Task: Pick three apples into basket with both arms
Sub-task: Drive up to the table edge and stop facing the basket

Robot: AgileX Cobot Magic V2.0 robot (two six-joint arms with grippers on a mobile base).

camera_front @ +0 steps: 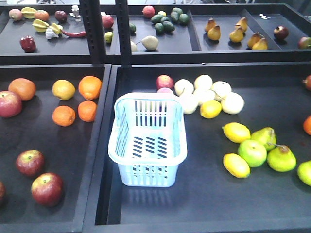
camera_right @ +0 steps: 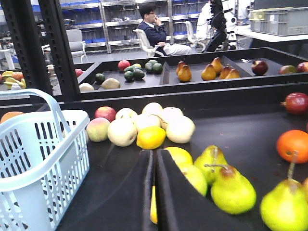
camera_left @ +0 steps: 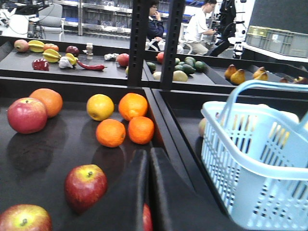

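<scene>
The pale blue basket (camera_front: 148,141) stands in the middle tray with nothing inside. Two dark red apples (camera_front: 30,162) (camera_front: 47,189) lie at the front of the left tray, and a sliver of a third (camera_front: 1,191) shows at the frame edge. In the left wrist view my left gripper (camera_left: 148,153) is shut and holds nothing. It hangs over the left tray with one apple (camera_left: 85,186) just to its left, another (camera_left: 24,219) at the bottom corner and one (camera_left: 146,219) partly hidden behind the fingers. My right gripper (camera_right: 154,154) is shut and holds nothing, to the right of the basket (camera_right: 38,154). Neither arm shows in the front view.
Oranges (camera_front: 77,102) and a pinkish-red apple (camera_front: 9,104) lie further back in the left tray. A raised divider (camera_front: 99,160) separates the trays. Right of the basket lie pale round fruit (camera_front: 209,94), lemons (camera_front: 236,132) and green pears (camera_front: 272,150). A black post (camera_front: 124,34) stands behind.
</scene>
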